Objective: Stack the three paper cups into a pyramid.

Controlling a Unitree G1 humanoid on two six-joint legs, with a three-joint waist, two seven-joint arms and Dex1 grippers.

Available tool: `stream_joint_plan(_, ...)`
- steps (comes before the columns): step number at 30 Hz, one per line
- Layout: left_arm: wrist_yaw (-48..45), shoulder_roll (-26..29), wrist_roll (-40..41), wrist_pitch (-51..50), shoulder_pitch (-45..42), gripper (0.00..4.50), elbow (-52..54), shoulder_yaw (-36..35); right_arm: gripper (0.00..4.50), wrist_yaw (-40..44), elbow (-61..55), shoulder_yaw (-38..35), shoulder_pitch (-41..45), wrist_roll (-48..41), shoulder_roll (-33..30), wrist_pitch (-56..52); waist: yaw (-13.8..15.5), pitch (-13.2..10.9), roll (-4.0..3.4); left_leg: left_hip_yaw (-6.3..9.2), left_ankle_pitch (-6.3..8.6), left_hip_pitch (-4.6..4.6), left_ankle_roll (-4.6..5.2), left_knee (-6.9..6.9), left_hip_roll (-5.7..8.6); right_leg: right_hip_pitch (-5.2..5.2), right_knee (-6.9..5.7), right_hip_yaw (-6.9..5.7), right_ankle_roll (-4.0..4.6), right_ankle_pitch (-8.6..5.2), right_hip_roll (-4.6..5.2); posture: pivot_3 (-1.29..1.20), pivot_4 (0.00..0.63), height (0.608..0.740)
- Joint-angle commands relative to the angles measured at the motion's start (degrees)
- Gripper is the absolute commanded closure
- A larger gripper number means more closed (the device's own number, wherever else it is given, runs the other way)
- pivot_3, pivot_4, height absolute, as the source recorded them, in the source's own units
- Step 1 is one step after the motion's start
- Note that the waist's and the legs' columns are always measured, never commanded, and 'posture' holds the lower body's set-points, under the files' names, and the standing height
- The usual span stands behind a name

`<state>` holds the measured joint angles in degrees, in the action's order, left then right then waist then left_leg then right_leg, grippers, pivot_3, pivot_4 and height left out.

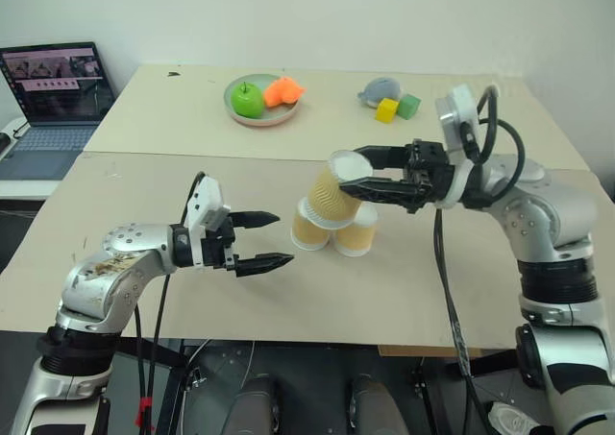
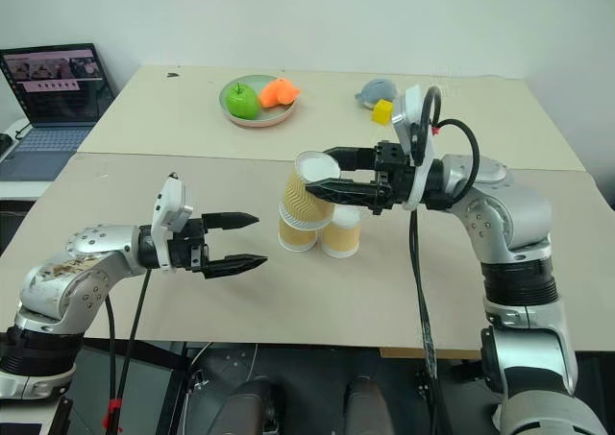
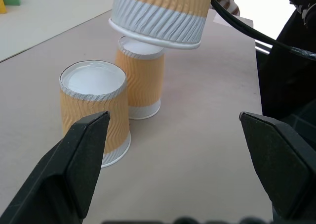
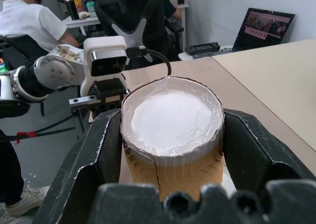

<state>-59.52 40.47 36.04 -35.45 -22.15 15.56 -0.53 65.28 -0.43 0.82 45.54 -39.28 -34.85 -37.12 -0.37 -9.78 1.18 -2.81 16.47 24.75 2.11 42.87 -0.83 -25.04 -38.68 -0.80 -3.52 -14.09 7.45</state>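
Left gripper (image 1: 274, 240) hovers low over the desk (image 1: 404, 291), fingers spread wide, empty. Two paper cups (image 1: 309, 226) (image 1: 355, 233) stand upside down, side by side, probably touching. Right gripper (image 1: 351, 171) pinches the third cup (image 1: 343, 190), tilted, just above that pair; contact unclear.

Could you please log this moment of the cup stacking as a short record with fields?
base cups: two paper cups upside down, side by side on the table
third cup: held tilted just above the base pair
right hand: shut on the third cup
left hand: open, empty, beside the base cups
pyramid: not yet complete
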Motion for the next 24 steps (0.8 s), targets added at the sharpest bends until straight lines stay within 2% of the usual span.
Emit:
stream_joint_plan(1, -0.1, -0.2, 0.3, 0.9, -1.1, 0.00, 1.7, -0.5, 1.85, 1.5, 0.8, -0.2, 2.5, 1.4, 0.3, 2.8, 0.0, 0.0, 0.00, 0.00, 0.00, 0.00, 0.00, 0.00, 0.00, -0.01, 0.00, 0.00, 0.00, 0.00, 0.00, 0.00, 0.150, 0.678)
stream_joint_plan(8, 0.2, -0.8, 0.2, 0.9, -1.0, 0.00, 2.2, 0.0, 1.85, 4.8, 6.5, 1.6, 4.6, 6.4, 0.6, 6.9, -0.2, 0.0, 0.00, -0.02, 0.00, 0.01, 0.00, 0.00, 0.01, -0.02, 0.01, 0.00, 0.00, 0.00, 0.00, 0.00, 0.150, 0.678)
stream_joint_plan(24, 0.2, -1.0, 0.5, 0.6, -1.3, 0.00, 1.7, -0.5, 1.85, 7.8, 11.7, 2.1, 6.4, 10.5, 1.6, 9.9, -0.3, 0.0, 0.00, -0.03, -0.01, 0.01, -0.02, -0.01, -0.01, -0.06, -0.03, 0.01, 0.00, 0.00, 0.00, 0.00, 0.150, 0.678)
